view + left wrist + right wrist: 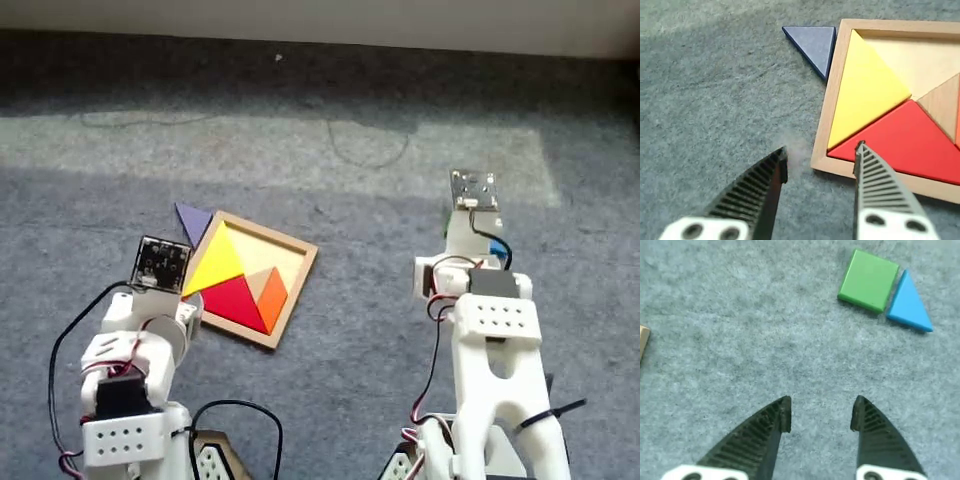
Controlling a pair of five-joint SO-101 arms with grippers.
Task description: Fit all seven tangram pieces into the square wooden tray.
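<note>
We see the left end effector (821, 148) open and empty, its tips over the near rim of the tray (831, 100), where a yellow triangle (865, 85) and a red triangle (910, 140) sit. The dark blue triangle (815, 42) lies on the desk (740, 340) just outside that rim, beyond the tips. One short edge runs beside the rim and the long edge faces away, so we judge the left arm nearer. The right end effector (821, 400), also open and empty, hangs over bare desk. The green square (868, 281) and the light blue triangle (907, 305) lie ahead of it, touching each other.
</note>
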